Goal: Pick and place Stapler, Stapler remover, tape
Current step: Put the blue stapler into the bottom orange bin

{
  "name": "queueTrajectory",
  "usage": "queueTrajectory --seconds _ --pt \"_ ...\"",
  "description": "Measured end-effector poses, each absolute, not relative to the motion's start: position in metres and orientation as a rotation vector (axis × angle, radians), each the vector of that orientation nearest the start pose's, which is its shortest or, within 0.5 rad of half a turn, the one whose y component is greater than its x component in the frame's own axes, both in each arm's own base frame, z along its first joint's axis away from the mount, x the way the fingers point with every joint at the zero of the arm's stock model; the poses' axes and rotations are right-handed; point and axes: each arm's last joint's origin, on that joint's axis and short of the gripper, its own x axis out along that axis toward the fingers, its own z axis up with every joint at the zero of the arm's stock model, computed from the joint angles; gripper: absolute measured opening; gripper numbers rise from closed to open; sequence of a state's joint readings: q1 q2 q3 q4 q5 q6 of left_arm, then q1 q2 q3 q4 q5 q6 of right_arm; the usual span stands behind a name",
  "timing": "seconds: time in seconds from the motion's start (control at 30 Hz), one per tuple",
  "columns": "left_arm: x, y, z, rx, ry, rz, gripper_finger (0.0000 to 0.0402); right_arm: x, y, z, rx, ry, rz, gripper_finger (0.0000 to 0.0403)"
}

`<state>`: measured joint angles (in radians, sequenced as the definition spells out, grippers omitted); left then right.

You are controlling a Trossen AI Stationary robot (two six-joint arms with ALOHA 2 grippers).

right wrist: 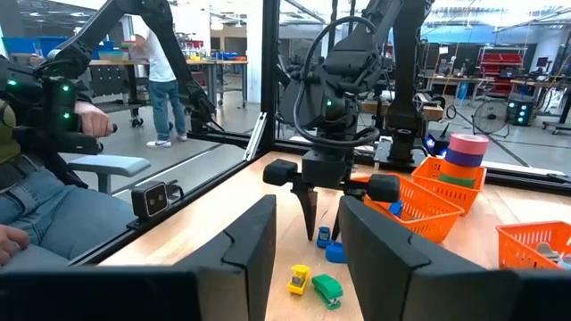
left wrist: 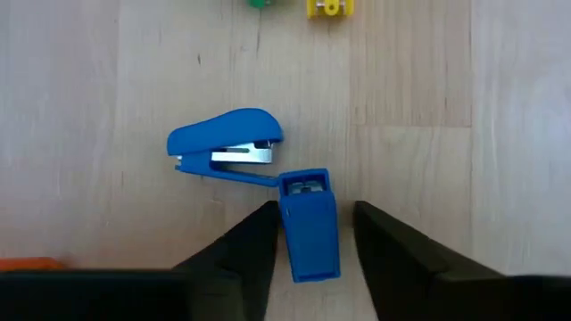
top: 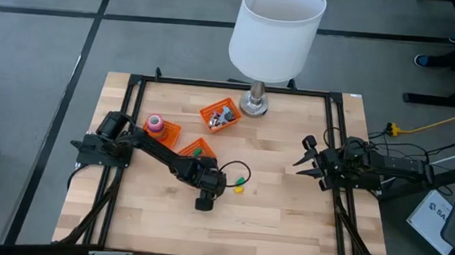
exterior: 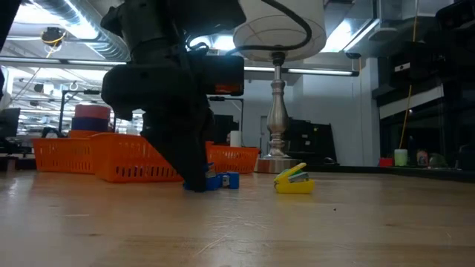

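1. Left gripper (left wrist: 312,236) down on the table — fingers apart, not yet clamped, straddling the blue stapler (left wrist: 308,223) remover, which lies between them.
2. We'd close squarely — the blue stapler lies beside it.
3. Right gripper (top: 304,161) waits open, well apart.

left gripper (left wrist: 312,234) lowered at mid-table, fingers apart, right gripper (top: 304,162) waiting open at table's right

The left hand (top: 204,200) points down near the middle of the bench (top: 285,220), beside a small yellow piece (top: 238,189) and a green piece (top: 244,178). The right hand (top: 304,161) waits with fingers spread by the right edge. Orange baskets (top: 219,115) sit toward the far edge, near a lamp (top: 272,34); one holds tape rolls (top: 155,123).
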<state>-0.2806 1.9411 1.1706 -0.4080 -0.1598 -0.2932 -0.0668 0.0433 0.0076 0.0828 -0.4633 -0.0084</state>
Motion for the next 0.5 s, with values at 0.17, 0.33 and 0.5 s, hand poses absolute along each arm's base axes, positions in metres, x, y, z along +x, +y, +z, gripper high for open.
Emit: queueTrajectory --seconds 0.17,0.33,0.5 --pt "0.357 -0.098 0.133 -0.002 1.151 0.071 0.0080 0.097 0.006 0.171 -0.021 -0.047 0.397 0.0129" --pt "0.356 -0.097 0.135 -0.025 1.146 0.078 0.0062 0.097 0.006 0.170 -0.021 -0.047 0.396 0.0129" --pt "0.352 -0.096 0.150 -0.018 1.128 0.052 0.0062 0.097 0.006 0.171 -0.021 -0.048 0.396 0.0129"
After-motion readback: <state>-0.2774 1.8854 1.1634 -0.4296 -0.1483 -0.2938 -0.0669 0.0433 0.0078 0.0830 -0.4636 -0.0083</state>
